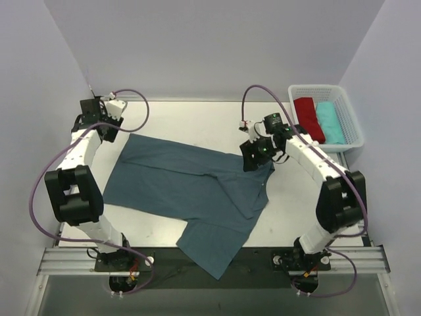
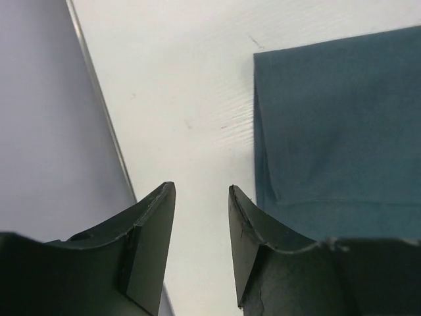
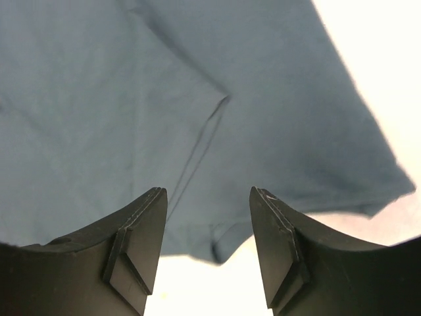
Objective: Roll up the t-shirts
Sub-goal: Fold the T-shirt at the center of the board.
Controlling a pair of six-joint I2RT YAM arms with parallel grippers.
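where it folds, soft slate-blue t-shirt (image 1: 187,187), creased

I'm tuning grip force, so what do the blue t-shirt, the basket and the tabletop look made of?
Slate-blue t-shirt: soft matte cloth, likely cotton; it creases and shows stitched hems. Basket: white, probably moulded plastic, with a slotted wall. Tabletop: hard white board, smooth with faint grain lines, possibly laminate.

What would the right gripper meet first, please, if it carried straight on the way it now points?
Most likely the slate-blue t-shirt: the right gripper, open and holding nothing, points down at its cloth near a sleeve hem. The table lies beneath. How far off the cloth is, I cannot tell.
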